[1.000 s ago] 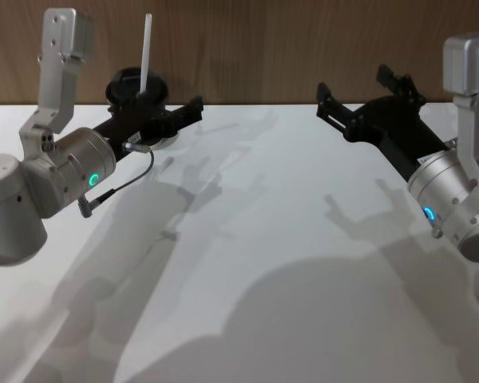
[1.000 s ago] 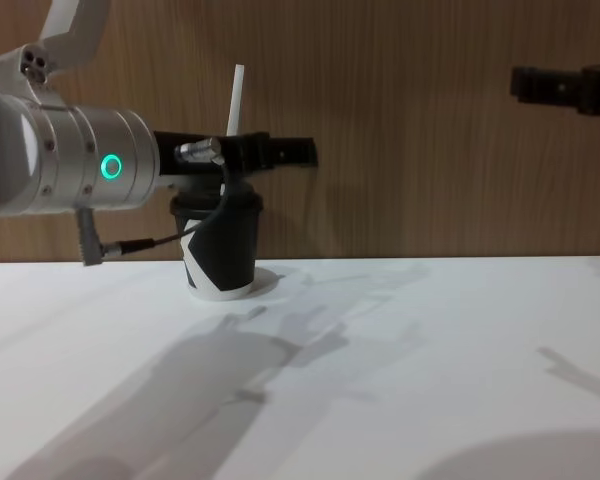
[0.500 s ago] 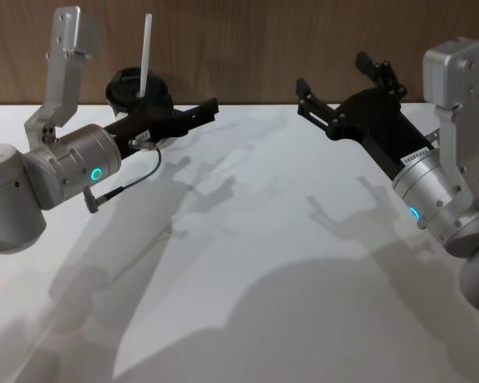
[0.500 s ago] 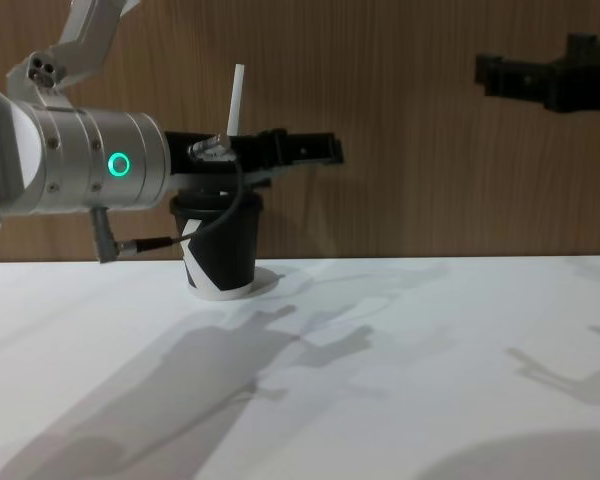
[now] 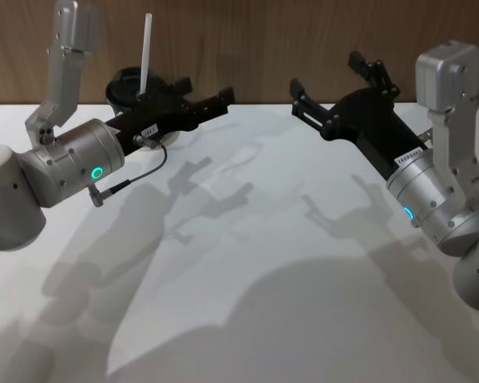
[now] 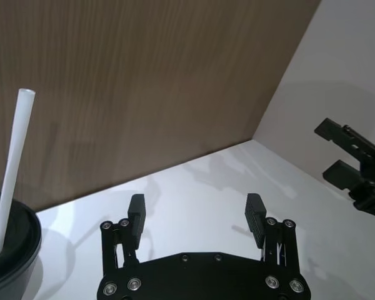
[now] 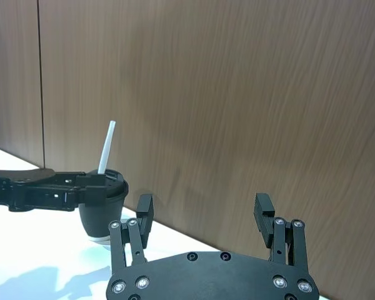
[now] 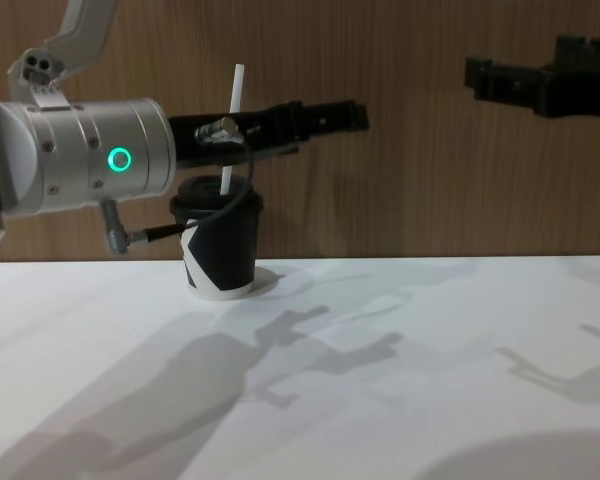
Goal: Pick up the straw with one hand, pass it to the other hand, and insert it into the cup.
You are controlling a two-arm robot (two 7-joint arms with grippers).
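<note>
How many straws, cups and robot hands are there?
Straws: 1, the straw, standing in the cup
Cups: 1, the cup
Robot hands: 2, the left hand and the right hand, both open
Total: 4

Straw [image 7: 106,147] upright in cup [image 7: 104,212]; right gripper [image 7: 204,217] spread wide.

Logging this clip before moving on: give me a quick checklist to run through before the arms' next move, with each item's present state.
1. Straw stands in the cup: ok.
2. Cup upright on the table: ok.
3. Left gripper open, holding nothing: ok.
4. Left gripper apart from the straw: ok, it sits beside it, raised above the lid.
5. Right gripper open, empty, far from the cup: ok.
6. Straw depth inside the cup: cannot tell.
</note>
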